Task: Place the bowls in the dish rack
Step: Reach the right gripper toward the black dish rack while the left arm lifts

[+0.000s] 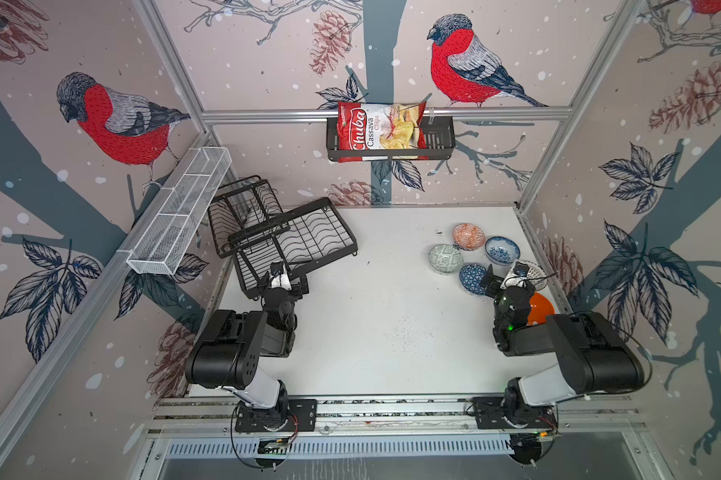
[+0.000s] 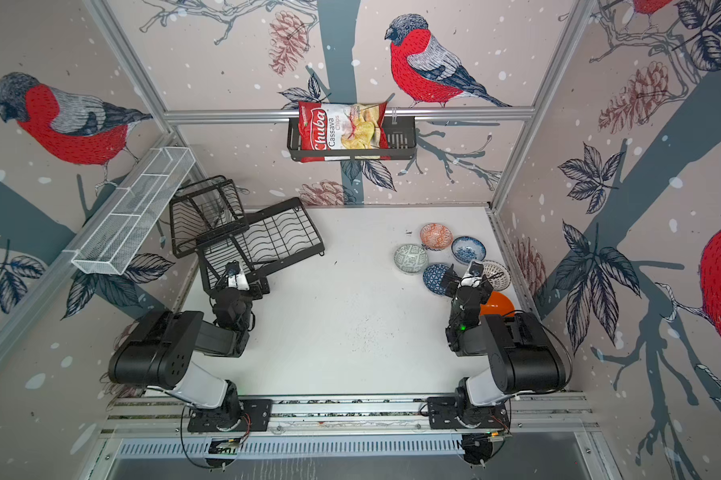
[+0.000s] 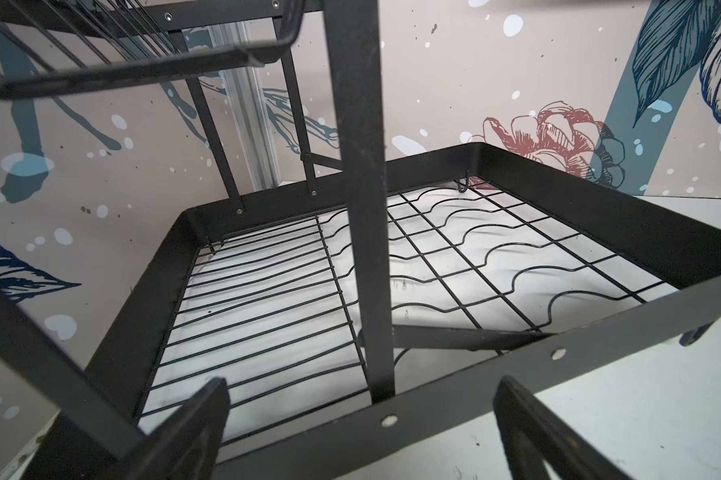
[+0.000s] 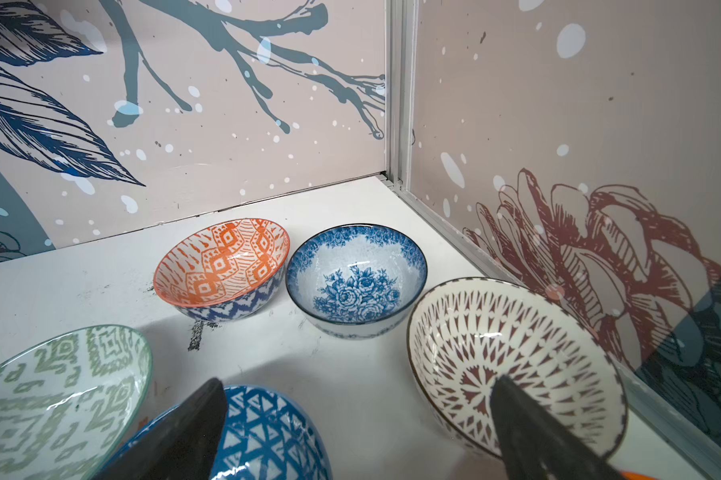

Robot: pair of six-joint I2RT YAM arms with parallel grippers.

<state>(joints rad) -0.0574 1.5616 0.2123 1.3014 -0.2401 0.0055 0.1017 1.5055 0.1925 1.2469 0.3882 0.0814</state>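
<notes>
The bowls stand grouped at the table's back right: grey-green (image 1: 446, 258), salmon-orange (image 1: 468, 236), blue-white floral (image 1: 502, 250), dark blue geometric (image 1: 471, 276), white lattice (image 4: 516, 357), and plain orange (image 1: 541, 308), which is half hidden behind the right arm. My right gripper (image 4: 358, 415) hangs open over the gap between the dark blue bowl (image 4: 267, 432) and the white one, holding nothing. The black dish rack (image 1: 304, 237) sits empty at the back left. My left gripper (image 3: 363, 415) is open, with its fingers on either side of the rack's front rail (image 3: 454, 386).
A black basket with a chips bag (image 1: 381, 133) hangs on the back wall. A long white mesh shelf (image 1: 180, 212) runs along the left wall beside the rack. The right wall (image 4: 579, 166) stands close behind the bowls.
</notes>
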